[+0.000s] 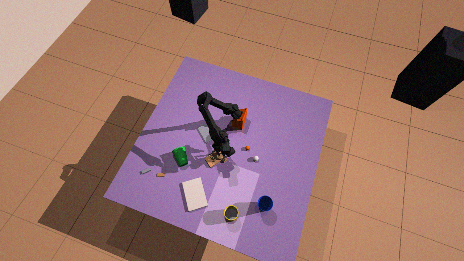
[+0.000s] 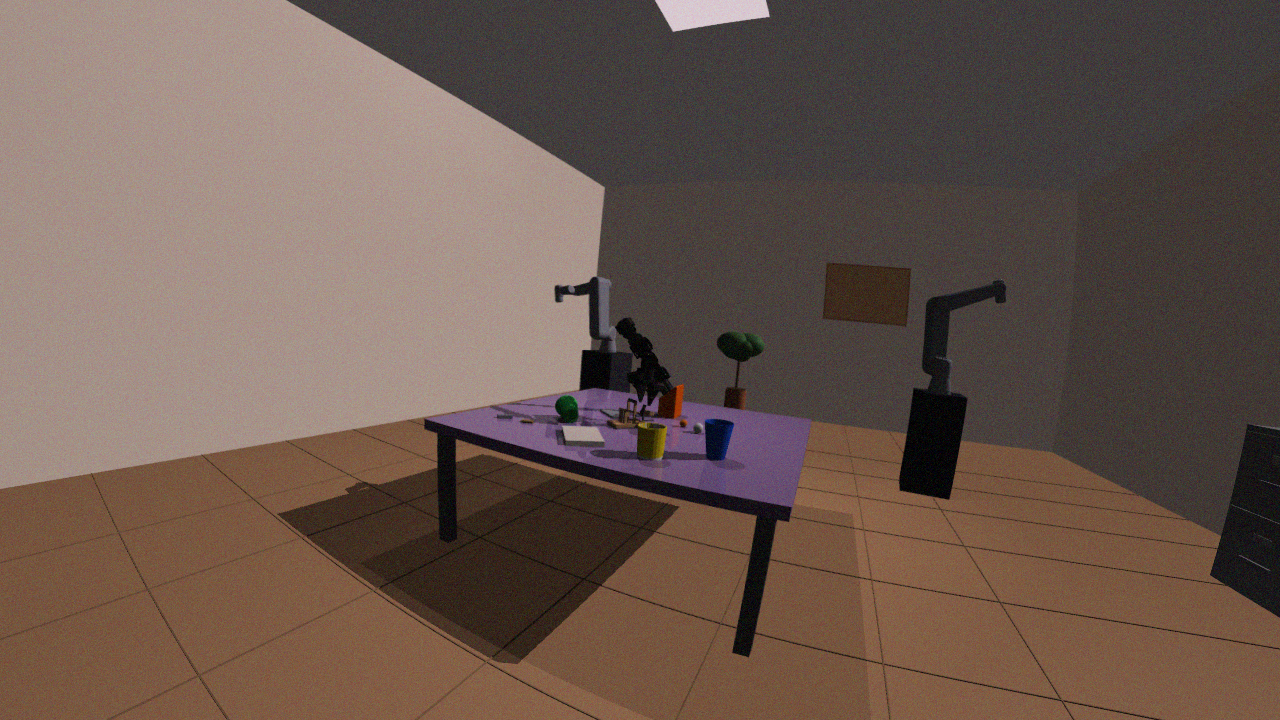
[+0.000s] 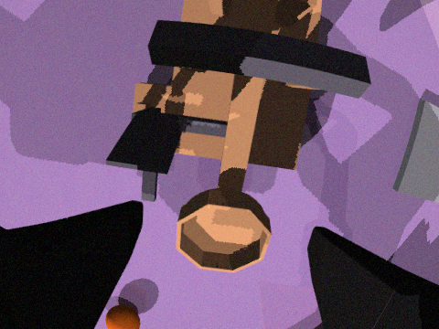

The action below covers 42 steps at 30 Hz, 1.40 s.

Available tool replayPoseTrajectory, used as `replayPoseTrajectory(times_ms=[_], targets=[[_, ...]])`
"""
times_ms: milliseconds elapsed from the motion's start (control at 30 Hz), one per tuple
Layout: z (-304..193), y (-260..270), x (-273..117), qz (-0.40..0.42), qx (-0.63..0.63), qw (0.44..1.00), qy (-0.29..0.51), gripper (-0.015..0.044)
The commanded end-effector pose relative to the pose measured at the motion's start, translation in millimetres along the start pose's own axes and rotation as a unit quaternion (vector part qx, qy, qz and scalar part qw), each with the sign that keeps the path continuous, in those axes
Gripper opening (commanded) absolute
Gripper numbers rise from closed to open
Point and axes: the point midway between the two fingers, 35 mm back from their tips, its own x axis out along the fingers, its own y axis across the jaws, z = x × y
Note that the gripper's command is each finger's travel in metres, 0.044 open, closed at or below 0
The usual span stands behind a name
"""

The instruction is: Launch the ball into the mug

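Note:
My gripper (image 3: pixel 227 227) (image 2: pixel 642 411) is open, with its fingers wide apart on either side of the catapult's cup (image 3: pixel 221 233) in the wrist view. Nothing is held, and the cup is empty. The wooden catapult (image 1: pixel 210 161) (image 2: pixel 622 424) (image 3: pixel 206 91) stands under my wrist, with a black crossbar (image 3: pixel 197 46) over its throwing arm. The orange ball (image 1: pixel 247 148) (image 2: pixel 683 423) (image 3: pixel 123 317) and the white ball (image 1: pixel 256 158) (image 2: pixel 698 428) lie on the table beside the catapult. The yellow mug (image 1: pixel 231 220) (image 2: pixel 650 442) stands upright near the front edge. The top view hides my fingertips.
A blue cup (image 1: pixel 265 203) (image 2: pixel 717 439) stands beside the yellow mug. A white box (image 1: pixel 194 194) (image 2: pixel 582 436) and green object (image 1: pixel 180 156) (image 2: pixel 566 409) lie left of the catapult. Two small blocks lie farther left. A grey slab (image 1: pixel 203 133) (image 3: pixel 418 155) lies near my arm.

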Motion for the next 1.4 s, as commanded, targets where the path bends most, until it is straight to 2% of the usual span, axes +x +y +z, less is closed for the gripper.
replayPoseTrajectory(times_ms=[0, 33, 100, 200, 233, 500, 667, 833, 1367], targets=[[1.5, 6.8, -54.8, 0.015, 0.003, 1.0, -0.007, 0.042], [0.0, 5.3, -71.4, 0.015, 0.002, 1.0, -0.007, 0.044], [-2.6, 2.0, -92.8, 0.014, 0.002, 1.0, -0.008, 0.044], [-3.0, 1.4, -95.4, 0.014, 0.002, 1.0, -0.008, 0.044], [1.4, 5.0, -73.3, 0.013, -0.001, 1.0, -0.008, 0.044], [100.1, -2.2, -43.0, 0.009, 0.0, 1.0, -0.006, 0.044], [102.5, -2.6, -39.4, 0.008, 0.0, 1.0, -0.006, 0.044], [103.2, -2.4, 4.9, 0.007, 0.0, 1.0, -0.007, 0.044], [104.1, -1.4, 23.3, 0.007, 0.0, 1.0, -0.007, 0.044]])
